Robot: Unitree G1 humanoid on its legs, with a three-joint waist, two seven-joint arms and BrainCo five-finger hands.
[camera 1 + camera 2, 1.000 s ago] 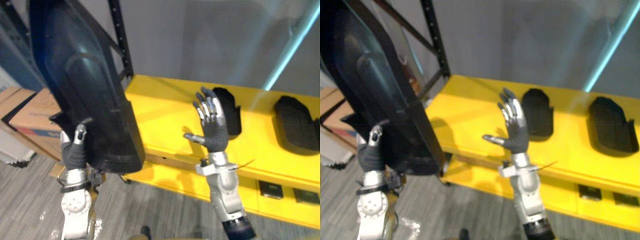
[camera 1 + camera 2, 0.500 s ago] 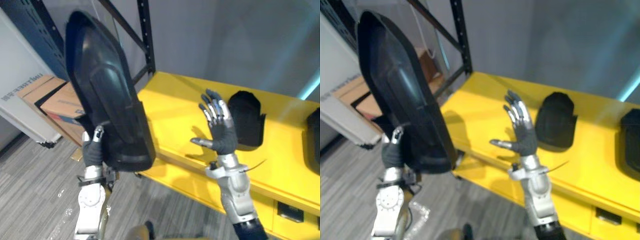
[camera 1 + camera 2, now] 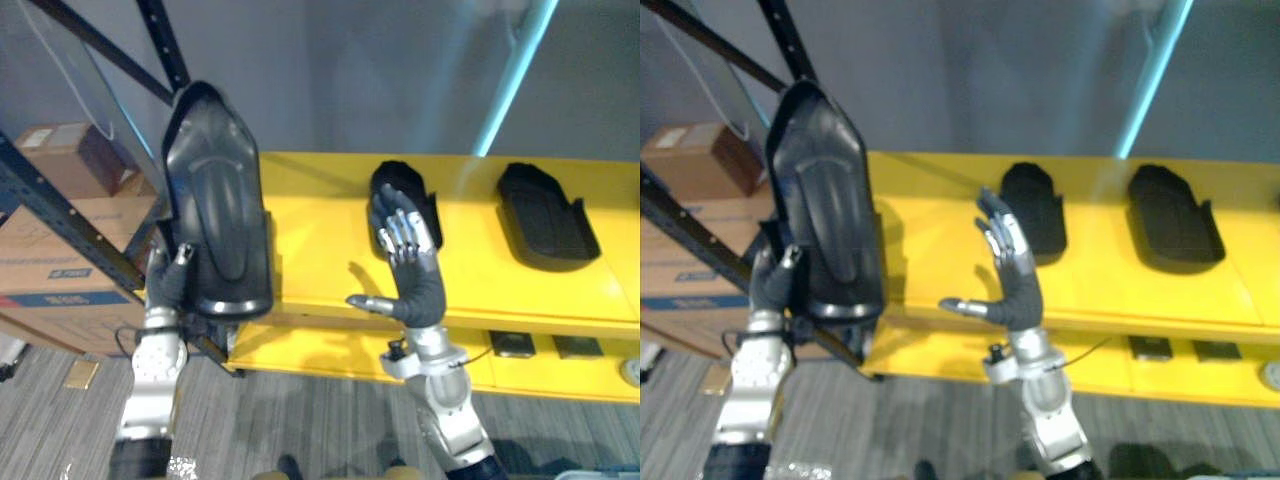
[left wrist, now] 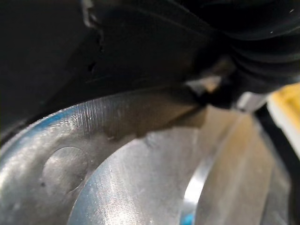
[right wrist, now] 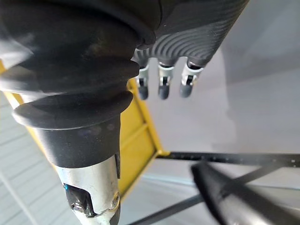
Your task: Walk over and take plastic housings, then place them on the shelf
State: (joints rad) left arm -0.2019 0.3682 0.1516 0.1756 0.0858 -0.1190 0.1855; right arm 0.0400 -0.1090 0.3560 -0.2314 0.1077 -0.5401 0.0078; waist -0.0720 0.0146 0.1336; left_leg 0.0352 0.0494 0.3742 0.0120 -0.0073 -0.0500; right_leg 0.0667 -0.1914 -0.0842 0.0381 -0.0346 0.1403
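Observation:
A large black plastic housing [image 3: 215, 225] stands upright in front of the yellow shelf's [image 3: 320, 230] left end, held at its lower edge by my left hand [image 3: 168, 285], whose thumb is curled over it. The left hand's own bare metal fills much of the left wrist camera's view. My right hand [image 3: 412, 280] is raised in front of the shelf with its fingers [image 5: 161, 84] straight and spread, holding nothing. Two more black housings [image 3: 405, 200] [image 3: 545, 212] lie flat on the shelf's top.
A dark metal rack post [image 3: 160, 40] with diagonal braces rises at the left. Cardboard boxes [image 3: 50, 250] are stacked behind it. A cyan upright [image 3: 505, 70] stands behind the shelf. Small dark parts [image 3: 515, 347] lie on the shelf's lower level.
The whole picture has shifted, so the camera has moved and now faces the shelf more squarely. The housing in my left hand stands nearer the shelf's left end. My right hand stays raised and open.

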